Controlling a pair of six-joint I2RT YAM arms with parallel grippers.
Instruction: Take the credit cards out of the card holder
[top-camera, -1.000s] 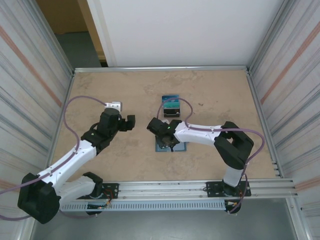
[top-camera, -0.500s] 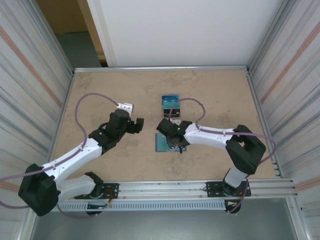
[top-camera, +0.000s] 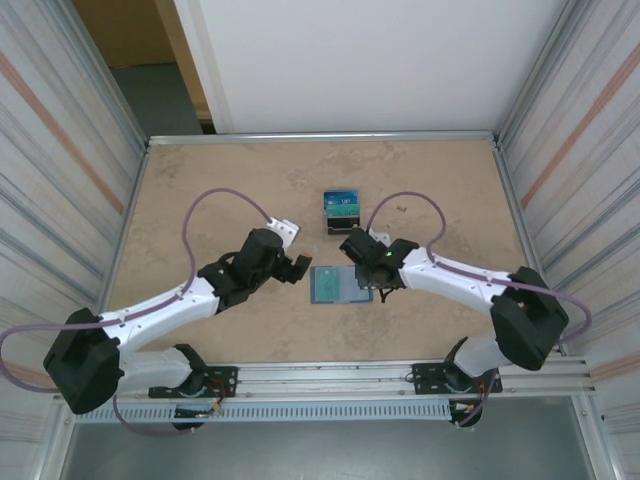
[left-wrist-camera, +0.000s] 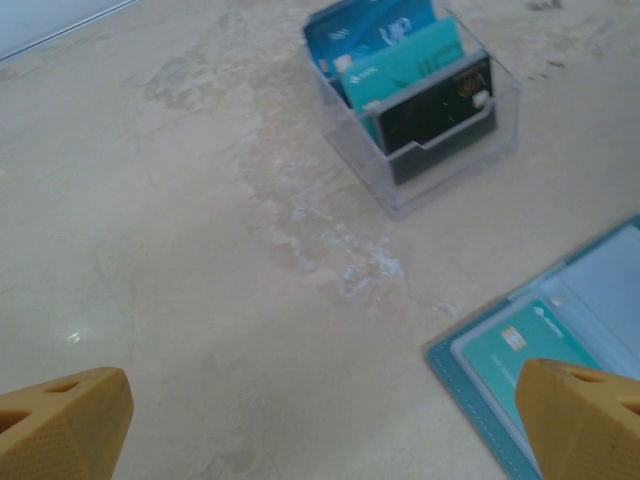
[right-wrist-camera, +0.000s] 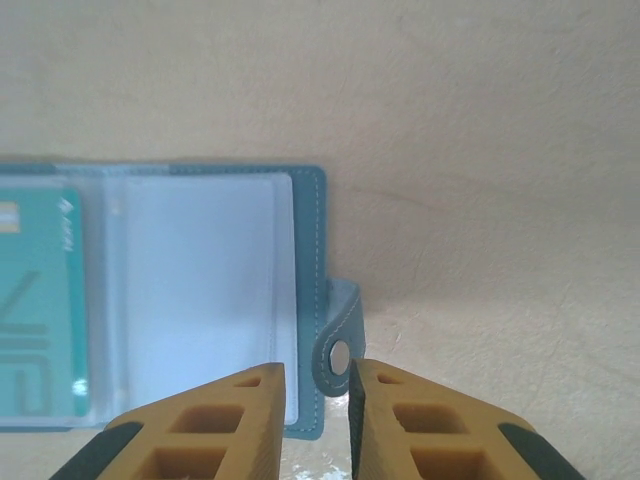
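Observation:
The card holder (top-camera: 330, 285) lies open and flat mid-table, a teal wallet with pale inner pockets (right-wrist-camera: 200, 300). A teal credit card (right-wrist-camera: 35, 300) sits in its left pocket, also seen as the teal card (left-wrist-camera: 505, 345) in the left wrist view. My right gripper (top-camera: 368, 286) is at the wallet's right edge. Its jaws (right-wrist-camera: 315, 375) are nearly together above the curled snap tab (right-wrist-camera: 340, 345). My left gripper (top-camera: 293, 268) hovers just left of the wallet (left-wrist-camera: 470, 375), wide open (left-wrist-camera: 325, 400) with bare table between its fingers.
A clear card box (top-camera: 341, 208) stands behind the wallet, holding blue, teal and black cards (left-wrist-camera: 400, 60). Metal-sided walls enclose the table on the left, right and back. A rail (top-camera: 330, 375) runs along the near edge.
The left arm has swung right and forward toward the wallet. The right gripper has moved from over the wallet to its right edge, and the wallet now lies uncovered and spread open.

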